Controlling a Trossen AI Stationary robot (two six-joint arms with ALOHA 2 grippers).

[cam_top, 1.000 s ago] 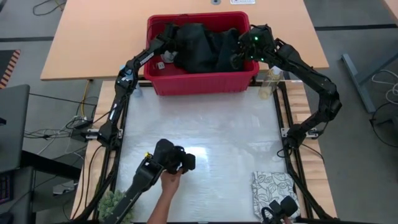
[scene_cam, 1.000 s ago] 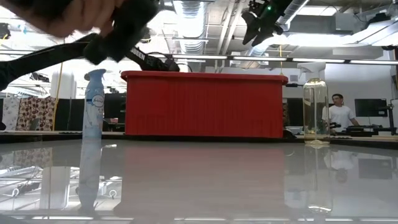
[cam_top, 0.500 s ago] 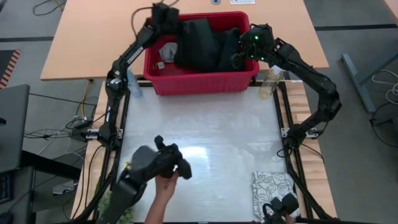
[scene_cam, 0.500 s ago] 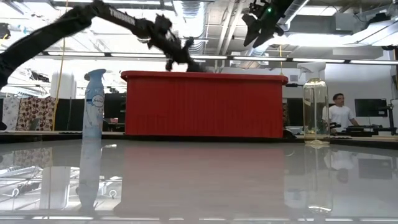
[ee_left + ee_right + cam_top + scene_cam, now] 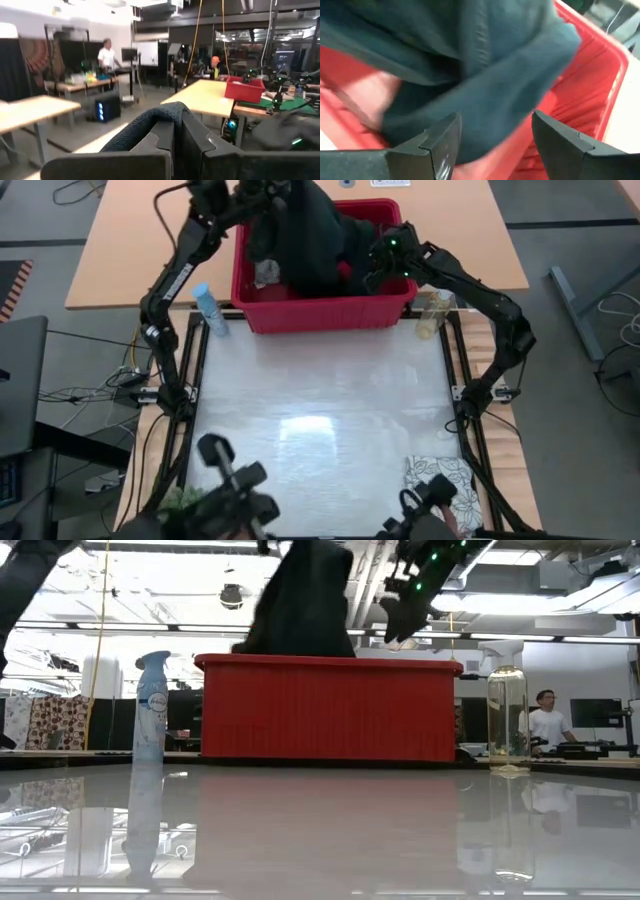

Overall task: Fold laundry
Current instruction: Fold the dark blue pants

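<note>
The dark blue-black jeans (image 5: 305, 235) hang in a long bunch above the red basket (image 5: 330, 312), with their lower part still inside it. In the low view the jeans (image 5: 305, 600) rise past the basket's rim (image 5: 330, 660) and out of the picture's top. My left gripper (image 5: 272, 194) is high over the basket's far left and is shut on them. My right gripper (image 5: 375, 265) is open over the basket's right half, its fingers just before the hanging cloth (image 5: 485, 65). A small grey cloth (image 5: 265, 273) lies in the basket's left part. My left gripper (image 5: 177, 125) pinches a rounded fold of the jeans (image 5: 165, 111) between its two shut fingers, which point about level. The rest of the garment hangs below the hold, its lower end in the basket. I cannot tell whether my right gripper (image 5: 495, 145) touches the cloth between its open fingers.
A blue spray bottle (image 5: 205, 308) stands left of the basket and a clear bottle (image 5: 435, 310) right of it. A folded white cloth with leaf print (image 5: 440, 480) lies at the table's near right. Dark hand-held devices (image 5: 235, 495) show at the near edge.
My left gripper has risen steeply from the basket's left side, going up and toward the far edge, and stayed shut. It has drawn the jeans up out of the basket, so their upper part now hangs high while the lower end stays inside. My right gripper has moved slightly toward the jeans.
</note>
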